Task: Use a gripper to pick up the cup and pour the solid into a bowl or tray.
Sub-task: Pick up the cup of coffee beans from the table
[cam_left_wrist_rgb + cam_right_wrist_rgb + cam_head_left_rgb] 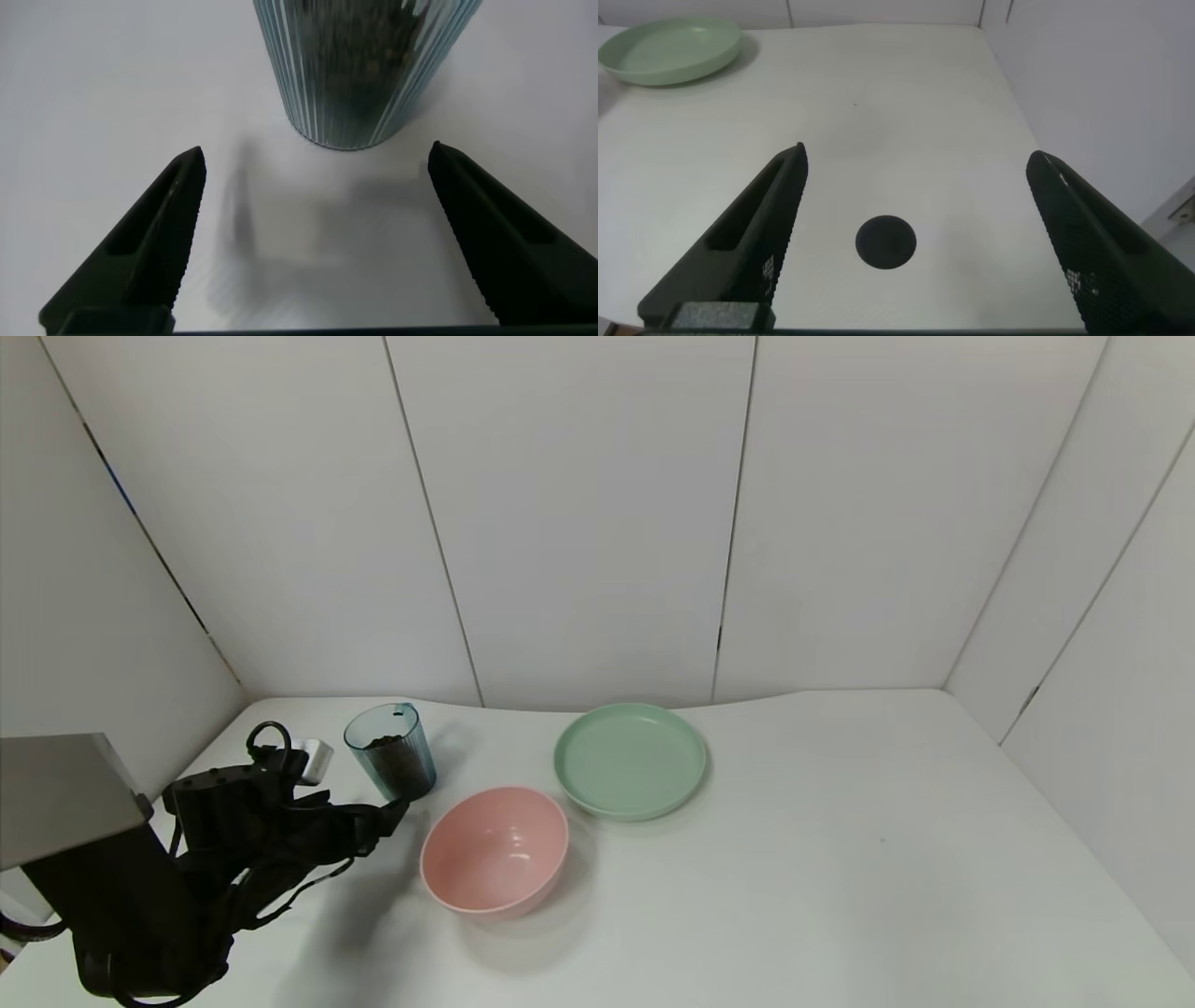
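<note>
Ribbed blue-grey cup (391, 749) upright on the white table (840, 859) at the far left, part-filled with dark bean-like solid (392, 749), not yet grasped. Just before it, left gripper (313, 233) spread wide, cup base centred ahead between the fingers, untouched. Near the cup, pink bowl (495, 849) without contents; beyond, pale green plate (630, 761). Right gripper (915, 243) also wide open, idle above a black dot (885, 242). Still ahead, by this judgement: grasp, lift, pour.

The left wrist view cuts off the cup (366, 70) above its lower half, and the head view omits the right claw (910, 219).
</note>
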Motion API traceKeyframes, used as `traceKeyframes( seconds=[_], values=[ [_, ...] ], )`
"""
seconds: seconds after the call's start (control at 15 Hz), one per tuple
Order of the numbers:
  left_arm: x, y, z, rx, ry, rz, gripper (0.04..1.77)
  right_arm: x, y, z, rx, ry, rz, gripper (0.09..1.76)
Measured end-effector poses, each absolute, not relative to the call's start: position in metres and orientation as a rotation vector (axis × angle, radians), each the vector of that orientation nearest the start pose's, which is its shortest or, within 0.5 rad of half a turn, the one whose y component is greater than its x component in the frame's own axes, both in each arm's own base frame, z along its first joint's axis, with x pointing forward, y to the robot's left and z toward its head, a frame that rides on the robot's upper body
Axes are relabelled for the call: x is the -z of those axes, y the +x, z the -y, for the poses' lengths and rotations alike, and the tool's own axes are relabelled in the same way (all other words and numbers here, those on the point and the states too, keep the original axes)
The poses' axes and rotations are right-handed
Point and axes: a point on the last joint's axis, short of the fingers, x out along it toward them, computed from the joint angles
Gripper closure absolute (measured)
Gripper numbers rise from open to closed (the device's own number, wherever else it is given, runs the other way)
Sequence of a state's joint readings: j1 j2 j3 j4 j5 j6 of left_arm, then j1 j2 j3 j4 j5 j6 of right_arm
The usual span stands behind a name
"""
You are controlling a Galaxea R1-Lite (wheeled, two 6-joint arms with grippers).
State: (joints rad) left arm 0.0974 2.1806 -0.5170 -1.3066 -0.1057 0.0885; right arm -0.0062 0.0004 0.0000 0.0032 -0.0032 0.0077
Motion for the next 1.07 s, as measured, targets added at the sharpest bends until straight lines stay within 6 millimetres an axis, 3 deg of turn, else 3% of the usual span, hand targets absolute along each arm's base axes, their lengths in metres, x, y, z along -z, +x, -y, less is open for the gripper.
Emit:
traceKeyframes(
  seconds=[1.07],
  values=[
    [-0.027, 0.377, -0.020, 0.063, 0.058, -0.321, 0.09, -0.075, -0.023, 0.000, 0.009, 0.008, -0.004, 0.14]
  ],
)
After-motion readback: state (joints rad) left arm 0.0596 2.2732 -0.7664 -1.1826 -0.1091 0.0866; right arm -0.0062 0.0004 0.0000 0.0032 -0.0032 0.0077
